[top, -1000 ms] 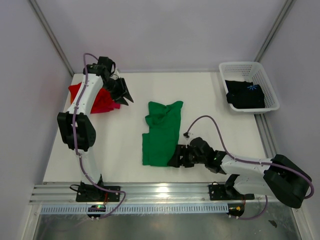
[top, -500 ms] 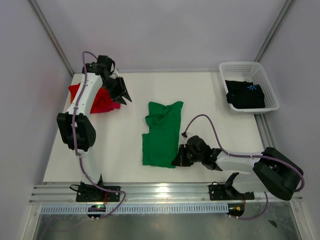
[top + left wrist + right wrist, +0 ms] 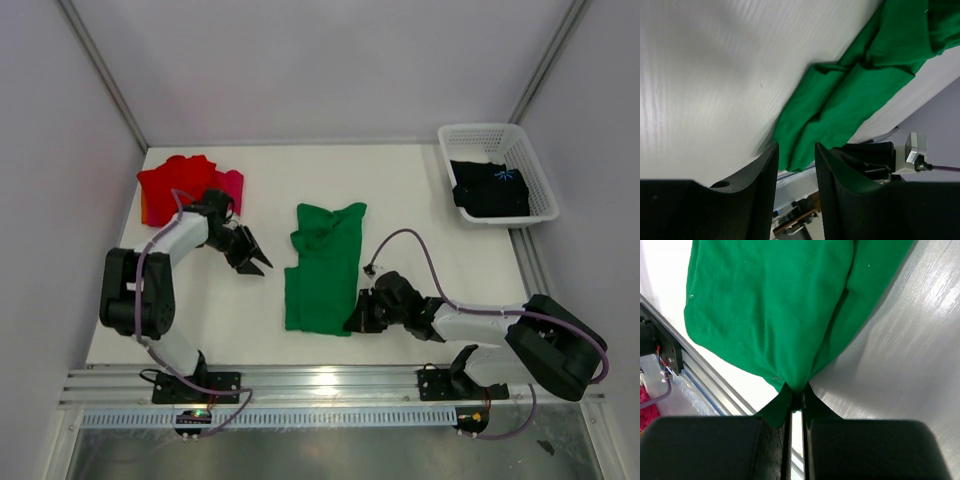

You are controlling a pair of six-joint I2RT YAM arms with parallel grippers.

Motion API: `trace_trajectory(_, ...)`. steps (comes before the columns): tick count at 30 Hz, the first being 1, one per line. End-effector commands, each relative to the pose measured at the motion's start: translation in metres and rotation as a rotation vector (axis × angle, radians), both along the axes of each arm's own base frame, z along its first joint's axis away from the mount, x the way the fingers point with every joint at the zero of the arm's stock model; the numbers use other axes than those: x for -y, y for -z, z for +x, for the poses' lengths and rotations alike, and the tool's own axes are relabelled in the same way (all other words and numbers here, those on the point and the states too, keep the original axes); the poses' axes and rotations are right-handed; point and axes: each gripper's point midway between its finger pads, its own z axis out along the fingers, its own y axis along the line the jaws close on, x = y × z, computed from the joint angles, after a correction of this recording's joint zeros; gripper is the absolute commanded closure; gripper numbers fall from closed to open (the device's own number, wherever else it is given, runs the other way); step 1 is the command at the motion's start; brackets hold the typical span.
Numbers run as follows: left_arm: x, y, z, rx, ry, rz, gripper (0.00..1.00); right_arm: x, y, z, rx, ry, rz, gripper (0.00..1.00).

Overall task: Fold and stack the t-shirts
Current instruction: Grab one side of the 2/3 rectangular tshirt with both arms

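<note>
The bright green t-shirt (image 3: 322,268) lies lengthwise in the middle of the table, partly folded. My right gripper (image 3: 356,318) is shut on its near right corner, and the cloth (image 3: 775,305) bunches into the right gripper (image 3: 796,392). My left gripper (image 3: 256,263) hovers to the left of the shirt. In the wrist view the left gripper (image 3: 796,150) is open and empty, pointing at the green shirt (image 3: 855,90). A red t-shirt (image 3: 175,185) lies on a magenta-pink one (image 3: 233,186) at the back left. A black t-shirt (image 3: 490,190) sits in the basket.
The white lattice basket (image 3: 495,133) stands at the back right corner. A metal rail (image 3: 320,385) runs along the near table edge, close to the right gripper, on its near side. Grey walls enclose the table on three sides.
My left arm has swung from above the red shirt toward the near side, ending left of the green shirt. My right gripper has shut on the green shirt's corner.
</note>
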Motion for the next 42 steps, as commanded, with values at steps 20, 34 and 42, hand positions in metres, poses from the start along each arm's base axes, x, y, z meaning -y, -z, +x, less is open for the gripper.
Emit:
trace_trajectory(20, 0.026, 0.018, -0.087, 0.227, -0.046, -0.009, 0.61, 0.000, 0.014, -0.008, -0.042, -0.077, -0.057, 0.97)
trace_trajectory(34, 0.065, 0.027, -0.123, 0.227, 0.182, -0.194, 0.31, 0.006, 0.014, -0.005, -0.036, -0.096, -0.065, 0.97)
trace_trajectory(42, 0.068, 0.040, -0.122, 0.215, 0.162, -0.209, 0.30, 0.007, 0.015, -0.002, -0.040, -0.092, -0.063, 0.97)
